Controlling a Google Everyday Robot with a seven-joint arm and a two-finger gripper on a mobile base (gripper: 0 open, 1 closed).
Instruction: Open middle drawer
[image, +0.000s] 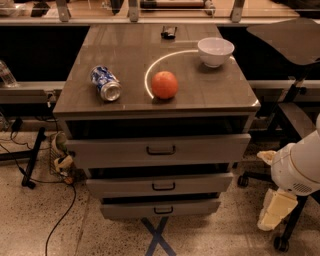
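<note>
Already slightly ajar, the middle drawer (200, 184) sits between the taller top drawer (110, 151) and the lowest drawer (125, 209), its handle (163, 186) facing outward for a pull. The gripper (274, 212) hangs low to the cabinet's right, well apart; it stands fully open. Bare floor (100, 235) in front leaves room for the drawer to travel.

Pretty dim, warm light from above here. The cabinet top (125, 60) has a soft sheen, the orange (164, 84) and bowl (215, 51) drop small shadows, and the gap above the middle drawer (159, 185) goes nearly black. The gripper (274, 215) at the lower right catches light, pale
</note>
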